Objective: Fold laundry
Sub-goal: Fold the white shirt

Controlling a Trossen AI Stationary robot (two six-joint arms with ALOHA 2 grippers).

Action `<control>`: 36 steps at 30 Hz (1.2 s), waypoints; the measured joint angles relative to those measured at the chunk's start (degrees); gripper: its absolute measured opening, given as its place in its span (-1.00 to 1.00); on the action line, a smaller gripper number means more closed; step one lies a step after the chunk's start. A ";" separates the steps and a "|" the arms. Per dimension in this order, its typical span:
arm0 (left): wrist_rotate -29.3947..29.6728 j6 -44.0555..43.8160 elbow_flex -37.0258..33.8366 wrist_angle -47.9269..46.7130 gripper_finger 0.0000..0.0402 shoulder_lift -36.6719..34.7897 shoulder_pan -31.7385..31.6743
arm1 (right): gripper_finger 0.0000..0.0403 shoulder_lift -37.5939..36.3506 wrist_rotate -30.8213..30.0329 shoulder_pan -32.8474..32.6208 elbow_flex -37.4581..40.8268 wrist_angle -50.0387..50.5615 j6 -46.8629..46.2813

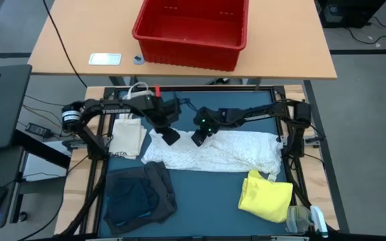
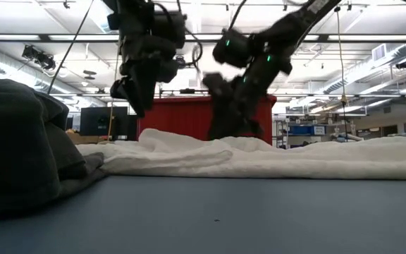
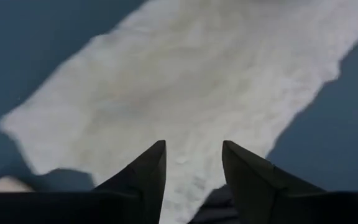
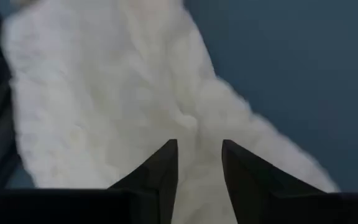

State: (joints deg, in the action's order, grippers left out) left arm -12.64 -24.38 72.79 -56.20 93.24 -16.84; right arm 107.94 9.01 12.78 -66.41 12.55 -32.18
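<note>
Lying spread | white lacy garment (image 1: 220,152) | beneath both parted, empty jaws

Even, bright light falls from overhead on the worktop (image 1: 206,194) in the high view, with only faint, short shadows. The low view looks into long ceiling lights (image 2: 372,77) that glare, so both arms read as dark silhouettes, and the dark grey garment (image 2: 20,148) close to the lens is out of focus. Both wrist views are soft: the white lacy garment (image 3: 204,81) shows blurred, its texture almost washed out.
</note>
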 joint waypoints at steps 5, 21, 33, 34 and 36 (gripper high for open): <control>3.76 -2.04 -0.04 3.81 -0.24 3.16 4.95 | -0.35 -7.39 -3.45 1.63 -0.07 6.29 5.02; -0.27 -1.60 0.07 11.06 -0.30 19.79 1.13 | -0.35 -18.51 -4.37 0.90 20.33 24.66 3.03; 5.37 10.71 2.33 28.59 -0.30 20.93 -15.14 | -0.35 -29.78 -9.58 -3.22 27.28 21.95 -9.80; 5.54 11.78 3.28 27.45 -0.30 20.95 -16.35 | -0.35 -30.87 -10.49 -2.81 27.28 22.37 -10.15; 6.14 13.84 5.59 24.31 -0.30 21.00 -18.46 | -0.35 -32.96 -11.12 -1.46 27.20 24.22 -10.08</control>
State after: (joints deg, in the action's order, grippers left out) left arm -6.50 -10.54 78.38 -31.88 114.24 -35.30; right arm 74.98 -2.11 11.31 -39.21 36.77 -42.26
